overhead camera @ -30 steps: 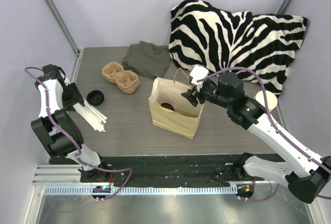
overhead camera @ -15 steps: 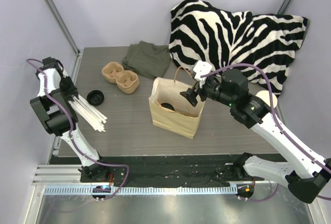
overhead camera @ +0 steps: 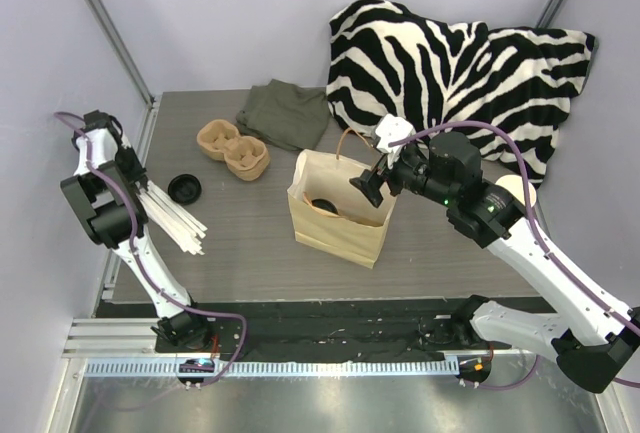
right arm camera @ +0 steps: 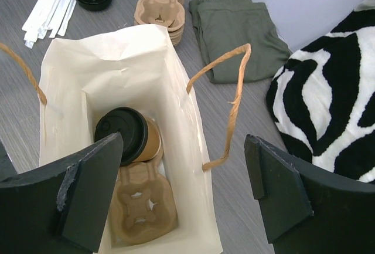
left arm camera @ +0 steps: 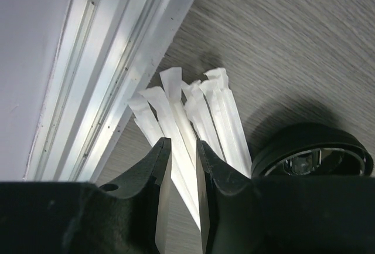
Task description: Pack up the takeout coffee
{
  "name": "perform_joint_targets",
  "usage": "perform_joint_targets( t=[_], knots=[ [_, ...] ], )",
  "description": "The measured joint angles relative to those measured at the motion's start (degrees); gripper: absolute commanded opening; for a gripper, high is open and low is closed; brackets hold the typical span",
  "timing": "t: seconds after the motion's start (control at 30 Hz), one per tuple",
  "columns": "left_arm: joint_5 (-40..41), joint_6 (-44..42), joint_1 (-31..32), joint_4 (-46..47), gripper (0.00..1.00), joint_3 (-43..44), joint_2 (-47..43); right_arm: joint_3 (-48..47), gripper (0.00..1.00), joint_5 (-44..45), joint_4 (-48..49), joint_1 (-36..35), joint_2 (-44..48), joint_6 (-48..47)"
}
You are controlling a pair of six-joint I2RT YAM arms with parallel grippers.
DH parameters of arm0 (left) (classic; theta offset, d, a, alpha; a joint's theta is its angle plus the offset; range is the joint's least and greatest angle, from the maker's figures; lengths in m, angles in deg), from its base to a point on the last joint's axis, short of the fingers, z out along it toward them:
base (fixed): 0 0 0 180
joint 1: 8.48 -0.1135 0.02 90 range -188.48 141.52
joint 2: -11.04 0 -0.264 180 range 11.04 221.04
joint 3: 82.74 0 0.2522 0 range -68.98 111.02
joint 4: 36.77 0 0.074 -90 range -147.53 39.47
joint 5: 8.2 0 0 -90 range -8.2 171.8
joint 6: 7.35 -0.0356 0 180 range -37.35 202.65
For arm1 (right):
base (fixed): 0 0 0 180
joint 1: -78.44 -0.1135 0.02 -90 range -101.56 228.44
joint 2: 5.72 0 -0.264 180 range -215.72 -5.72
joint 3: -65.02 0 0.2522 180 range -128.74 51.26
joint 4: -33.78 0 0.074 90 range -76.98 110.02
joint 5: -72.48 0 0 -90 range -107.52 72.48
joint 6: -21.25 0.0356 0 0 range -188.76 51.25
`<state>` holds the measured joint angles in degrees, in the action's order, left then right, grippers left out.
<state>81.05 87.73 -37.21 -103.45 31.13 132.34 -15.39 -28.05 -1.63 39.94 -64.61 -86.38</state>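
Here, the left end effector reaches for the bunch of wrapped straws fanned on the worktop just beyond its fingers. The right end effector hangs wide open above the paper bag. The takeout coffee lies inside, below it, on a pulp carrier.

Bright even light, soft shadows, mostly sharp

Under the right gripper, a tan bag holds a brown cup with black lid. Beyond it: olive cloth, zebra-striped black-and-white cushion. White straws, grey wood-grain table.
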Motion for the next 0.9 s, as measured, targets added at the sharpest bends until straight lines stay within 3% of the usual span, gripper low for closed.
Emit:
perform_joint_targets(
  t=[0.47,0.9],
  knots=[
    [2.7,-1.1,-0.1,0.5,0.26,1.4,3.7,-0.7,0.93,1.1,-0.8,0.0,-1.6,-0.2],
    [2.7,-1.1,-0.1,0.9,0.12,1.4,4.8,-1.0,0.93,1.9,-0.9,0.0,-2.1,-0.7]
  ],
)
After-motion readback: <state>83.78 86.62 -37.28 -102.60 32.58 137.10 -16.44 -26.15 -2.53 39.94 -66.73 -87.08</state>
